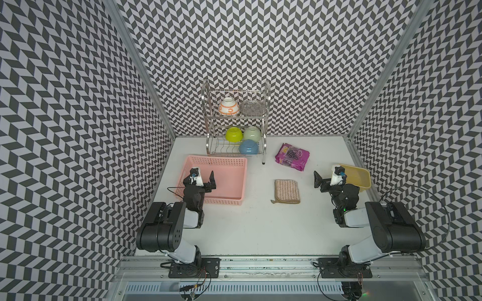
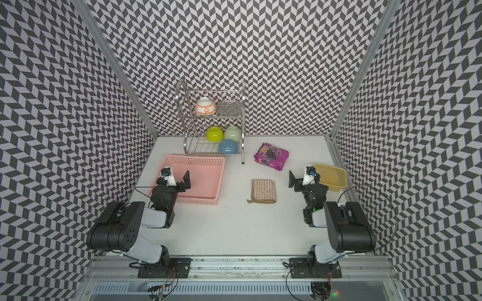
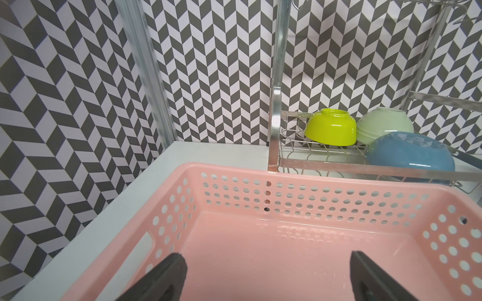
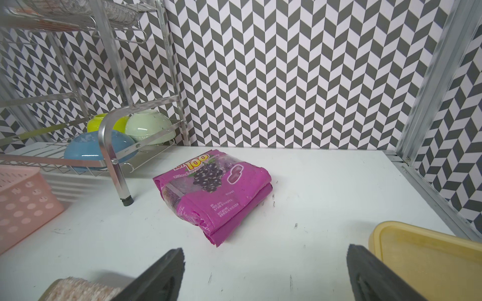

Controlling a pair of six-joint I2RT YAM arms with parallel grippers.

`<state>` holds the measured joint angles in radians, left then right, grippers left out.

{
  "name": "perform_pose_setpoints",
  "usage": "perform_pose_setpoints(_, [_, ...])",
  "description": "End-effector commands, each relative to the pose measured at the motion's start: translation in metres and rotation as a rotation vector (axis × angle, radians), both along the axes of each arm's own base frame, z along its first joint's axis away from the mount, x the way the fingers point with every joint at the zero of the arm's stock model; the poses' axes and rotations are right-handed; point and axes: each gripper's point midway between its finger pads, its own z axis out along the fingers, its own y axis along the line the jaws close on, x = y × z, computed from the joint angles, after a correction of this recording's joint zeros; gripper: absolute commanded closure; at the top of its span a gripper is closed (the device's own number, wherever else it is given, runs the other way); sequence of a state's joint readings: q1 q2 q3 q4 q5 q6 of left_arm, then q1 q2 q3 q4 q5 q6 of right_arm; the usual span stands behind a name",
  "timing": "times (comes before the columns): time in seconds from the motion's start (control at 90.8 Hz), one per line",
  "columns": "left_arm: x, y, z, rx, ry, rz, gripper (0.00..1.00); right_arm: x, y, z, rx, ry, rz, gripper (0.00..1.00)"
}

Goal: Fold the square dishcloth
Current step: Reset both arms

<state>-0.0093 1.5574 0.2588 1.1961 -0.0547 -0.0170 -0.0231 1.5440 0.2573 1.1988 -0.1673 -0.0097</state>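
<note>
The square dishcloth [image 1: 287, 191] [image 2: 263, 191] is brown with pale stripes and lies flat on the white table, right of centre, a small loop at its near left corner. In the right wrist view only one corner of the dishcloth [image 4: 78, 289] shows. My left gripper [image 1: 202, 177] [image 2: 174, 178] [image 3: 266, 273] hovers open over the pink basket [image 1: 216, 201] [image 3: 287, 179], far left of the cloth, holding nothing. My right gripper [image 1: 328, 177] [image 2: 302, 178] [image 4: 266, 273] stands open just right of the cloth, above bare table, also holding nothing.
A yellow tub [image 1: 361, 179] [image 4: 430, 260] sits beside the right gripper at the table's right edge. A purple candy bag [image 1: 292, 156] [image 4: 214, 190] lies behind the cloth. A metal dish rack [image 1: 264, 146] holding several bowls stands at the back wall.
</note>
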Motion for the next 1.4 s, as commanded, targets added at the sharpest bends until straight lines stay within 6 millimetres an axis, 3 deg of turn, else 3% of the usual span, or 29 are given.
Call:
perform_pose_setpoints(0.0, [0.0033,0.0008,0.0101,0.01,-0.032,-0.006,0.0,0.0023,-0.0022,0.013,-0.013,-0.043,-0.018,0.0])
perform_pose_setpoints(1.388, [0.0027,0.0009,0.0104,0.011,-0.033,-0.006,0.0,0.0052,-0.0029,0.0119,-0.021,-0.035,-0.044,0.0])
